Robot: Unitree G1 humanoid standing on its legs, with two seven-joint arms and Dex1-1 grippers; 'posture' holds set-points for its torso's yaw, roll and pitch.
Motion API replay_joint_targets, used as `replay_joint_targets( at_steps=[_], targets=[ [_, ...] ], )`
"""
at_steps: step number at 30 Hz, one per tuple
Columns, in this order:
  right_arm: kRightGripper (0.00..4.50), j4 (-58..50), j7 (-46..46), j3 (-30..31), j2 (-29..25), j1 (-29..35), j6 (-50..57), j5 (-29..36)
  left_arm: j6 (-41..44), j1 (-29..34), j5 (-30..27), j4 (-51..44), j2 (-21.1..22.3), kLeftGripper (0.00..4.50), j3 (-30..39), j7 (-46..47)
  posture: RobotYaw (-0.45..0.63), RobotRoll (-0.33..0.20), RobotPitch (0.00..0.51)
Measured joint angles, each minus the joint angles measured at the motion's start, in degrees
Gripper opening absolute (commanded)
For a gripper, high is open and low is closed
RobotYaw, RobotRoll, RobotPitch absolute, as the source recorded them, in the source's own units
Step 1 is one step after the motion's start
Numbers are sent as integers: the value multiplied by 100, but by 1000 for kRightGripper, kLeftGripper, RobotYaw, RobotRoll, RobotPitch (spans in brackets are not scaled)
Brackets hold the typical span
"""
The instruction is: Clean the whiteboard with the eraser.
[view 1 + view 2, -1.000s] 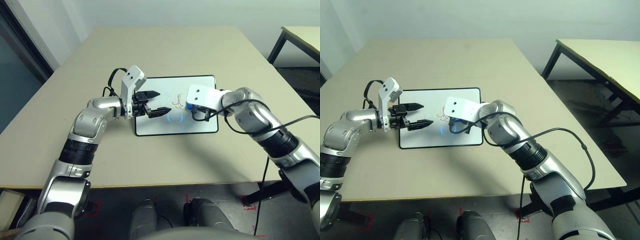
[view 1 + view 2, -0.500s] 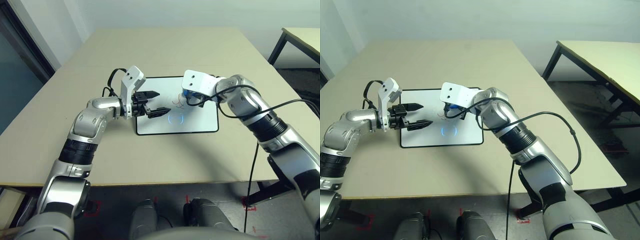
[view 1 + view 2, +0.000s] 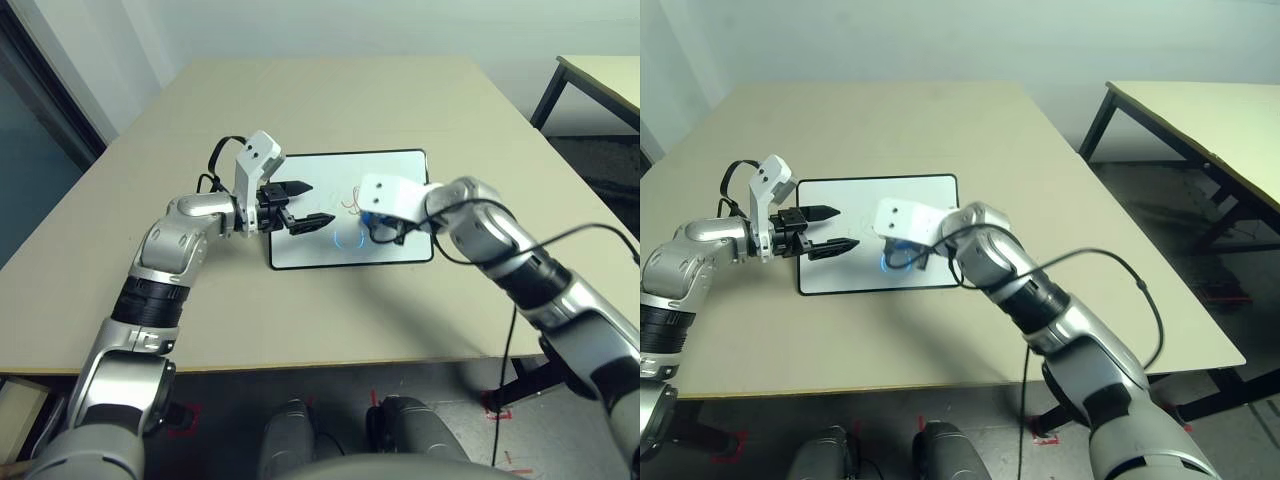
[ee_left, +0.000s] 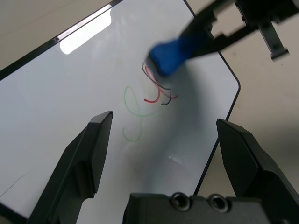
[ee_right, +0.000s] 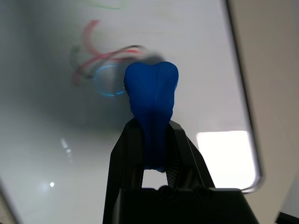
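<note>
The whiteboard (image 3: 310,252) lies flat on the tan table, with red, green and black scribbles (image 4: 156,93) near its middle and a small blue ring (image 3: 350,237) beside them. My right gripper (image 5: 154,133) is shut on the blue eraser (image 5: 152,98). The eraser's tip (image 4: 169,55) rests on the board right at the scribbles, over the board's right half (image 3: 368,218). My left gripper (image 3: 316,203) hovers open over the board's left part, its fingers pointing toward the eraser, nothing between them.
The tan table (image 3: 330,100) has wide free room around the board. A second table (image 3: 600,80) stands at the back right. A black cable (image 3: 512,340) hangs from my right arm past the table's front edge.
My right gripper carried the eraser a little way toward the board's far edge, then back toward me onto the scribbles at the middle. The left arm has stayed where it was.
</note>
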Motion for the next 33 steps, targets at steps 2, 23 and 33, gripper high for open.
replay_joint_targets(
  at_steps=[2,23,33],
  targets=[
    [602,203,-77,-52,0,-78,-146,-13,-17,0,0,2,2,4500,0,-7,-87,0,19],
    [600,-767,320,-9,-246,284,432,-188,-192,-60,11,212,-81,4500,-11,-53,-114,0,16],
    [600,-1880,712,386,-275,1055,530,-279,-164,-100,15,213,-92,4500,-10,-36,-96,0,22]
  ],
)
